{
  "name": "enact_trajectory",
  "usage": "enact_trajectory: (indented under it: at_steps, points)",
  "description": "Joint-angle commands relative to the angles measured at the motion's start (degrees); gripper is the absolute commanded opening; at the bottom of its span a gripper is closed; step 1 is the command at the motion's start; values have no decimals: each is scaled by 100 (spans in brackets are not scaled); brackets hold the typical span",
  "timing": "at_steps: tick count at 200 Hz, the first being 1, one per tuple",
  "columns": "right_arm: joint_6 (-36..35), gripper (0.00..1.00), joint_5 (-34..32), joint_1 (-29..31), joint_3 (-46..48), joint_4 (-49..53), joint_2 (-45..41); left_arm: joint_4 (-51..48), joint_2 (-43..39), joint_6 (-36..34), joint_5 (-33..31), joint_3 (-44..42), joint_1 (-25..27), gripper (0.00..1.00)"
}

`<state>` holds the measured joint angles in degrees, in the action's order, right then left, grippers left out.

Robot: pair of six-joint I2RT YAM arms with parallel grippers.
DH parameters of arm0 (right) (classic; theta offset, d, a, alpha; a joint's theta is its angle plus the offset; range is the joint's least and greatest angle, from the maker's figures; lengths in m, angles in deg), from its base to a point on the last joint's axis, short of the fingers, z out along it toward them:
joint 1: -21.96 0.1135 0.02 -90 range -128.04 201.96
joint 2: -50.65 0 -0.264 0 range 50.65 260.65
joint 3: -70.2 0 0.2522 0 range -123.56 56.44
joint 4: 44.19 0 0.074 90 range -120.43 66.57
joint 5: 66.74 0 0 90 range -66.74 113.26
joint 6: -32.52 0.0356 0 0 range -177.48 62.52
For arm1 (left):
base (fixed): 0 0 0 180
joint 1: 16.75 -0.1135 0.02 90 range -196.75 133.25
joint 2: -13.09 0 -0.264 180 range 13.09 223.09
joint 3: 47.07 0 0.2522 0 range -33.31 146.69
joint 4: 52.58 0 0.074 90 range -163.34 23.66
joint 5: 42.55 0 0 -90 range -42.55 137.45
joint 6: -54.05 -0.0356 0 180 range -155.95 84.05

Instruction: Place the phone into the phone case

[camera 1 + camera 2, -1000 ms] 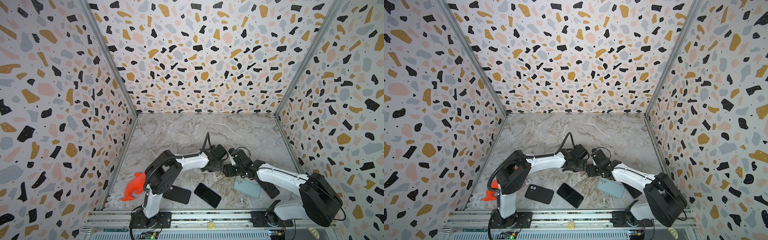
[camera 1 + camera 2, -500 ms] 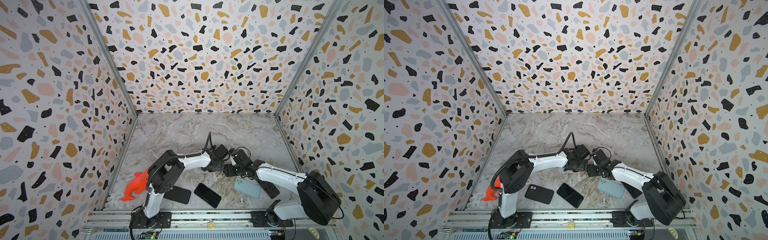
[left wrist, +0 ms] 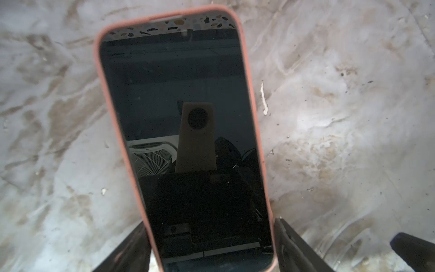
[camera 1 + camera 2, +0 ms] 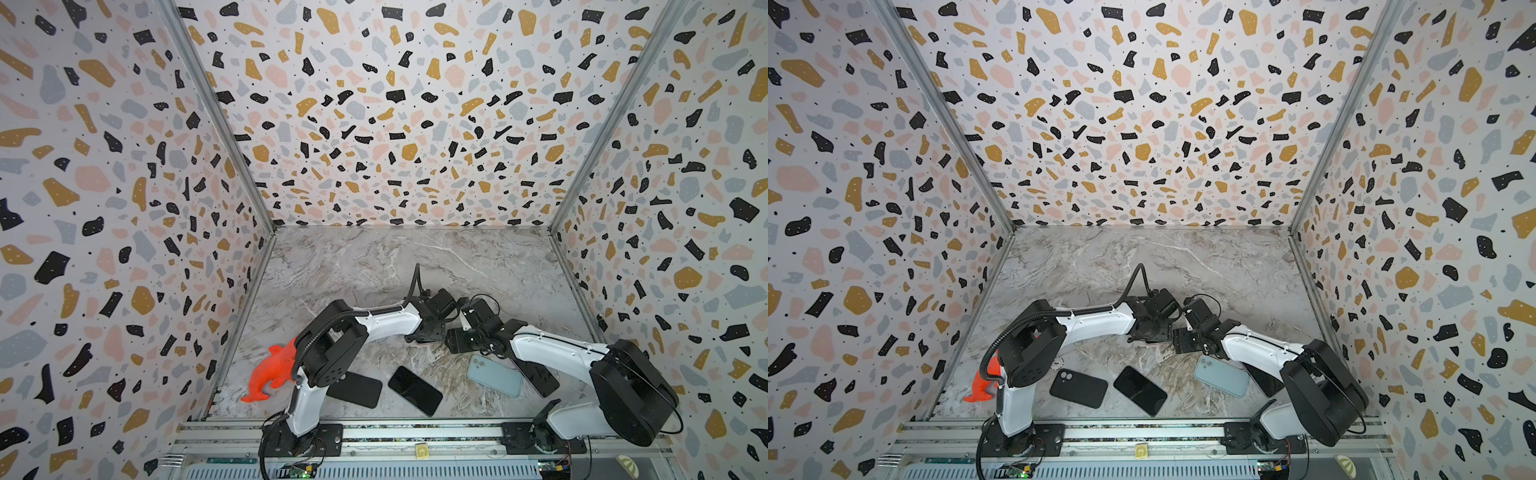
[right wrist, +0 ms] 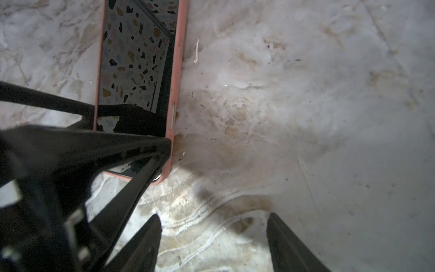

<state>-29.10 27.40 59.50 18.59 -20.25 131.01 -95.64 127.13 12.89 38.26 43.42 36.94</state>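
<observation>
We are looking down on a job that we are judging close to finished. The phone [image 3: 183, 117] is lying screen-up inside the pink case [image 3: 103, 77] on the marble table [image 4: 374, 266], near the middle where the two arms are meeting. In the left wrist view the pink rim is wrapping every edge of the dark glass that we are able to see.

The left gripper [image 3: 209, 223] is straddling the near end of the cased phone, one finger just beside each long edge. We are not able to tell whether the fingers [image 3: 289, 245] are pinching the case or only flanking it. The right gripper [image 5: 214, 217] is hanging spread and empty over bare marble, just beside the case.

What we are reckoning is left: confirming that the near corner is fully seated, since the left gripper's frame is partly covering it in the right wrist view, and then letting go.

Nearer the rail, a black case [image 4: 1077, 388], a black phone [image 4: 1140, 390] and a pale blue phone [image 4: 1221, 375] are lying apart from the work. An orange toy [image 4: 270, 374] is sitting behind the left arm.
</observation>
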Motion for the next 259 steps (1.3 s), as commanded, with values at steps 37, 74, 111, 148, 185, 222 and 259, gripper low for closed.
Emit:
enact_trajectory:
  at_steps: [37, 74, 111, 148, 185, 222, 259]
  points:
    - [-34, 72, 69, -37, 10, -60, -60, -836, -159, -15, -287, -363, 19, 76]
    - [-26, 72, 55, -53, 58, -85, -99, -764, -299, -29, -315, -476, 21, 80]
    - [-43, 72, 19, -198, 45, -3, -228, -682, -523, 11, -251, -269, 140, 84]
    - [-112, 72, 105, -657, 190, -14, -616, -992, -424, 445, -255, 163, 237, 84]
    - [-113, 72, 245, -828, 354, -112, -763, -1113, -253, 580, -235, 639, 317, 84]
    - [-131, 72, 307, -897, 392, -134, -732, -1437, 153, 688, -250, 1086, 317, 91]
    - [-196, 72, 401, -990, 409, -166, -722, -1566, 506, 723, -78, 1198, 320, 97]
